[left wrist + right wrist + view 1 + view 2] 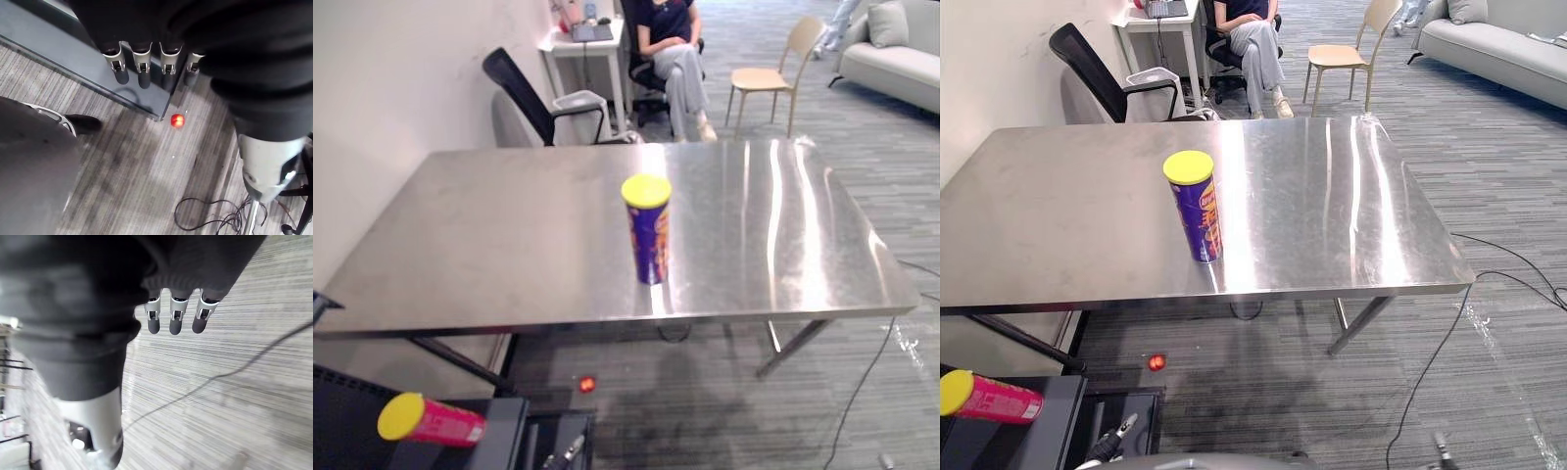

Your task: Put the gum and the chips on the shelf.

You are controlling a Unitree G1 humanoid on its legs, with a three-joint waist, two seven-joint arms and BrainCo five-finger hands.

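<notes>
Lying nearest the head camera, at the lower left, a pink canister [435, 421] with a yellow lid is resting on its side on the dark shelf [507, 426], lid end pointing toward the robot's left. Past it, the steel counter [489, 235] is carrying a purple chips can [648, 230], which is standing upright with its yellow lid on, close to the near edge and roughly midway along it. Nothing is touching either item. The left robot hand [143, 73] is hanging beside the shelf's edge above the dark lower panel of the shelf unit, its fingers pointing straight and side by side, relaxed, gripping nothing and touching nothing. A small red object [177, 120] is sitting on the floor just off the shelf's corner, under the counter's near edge. The right robot hand [175, 318] is hanging over bare carpet, its fingers likewise straight, close together in a row and holding nothing. Beyond the counter, a person [675, 49] is sitting with legs crossed by a white desk [582, 44]; a black chair [524, 98] is standing against the wall, a wooden chair [769, 73] is standing apart from it, and a pale sofa [901, 54] is sitting at the far right.
</notes>
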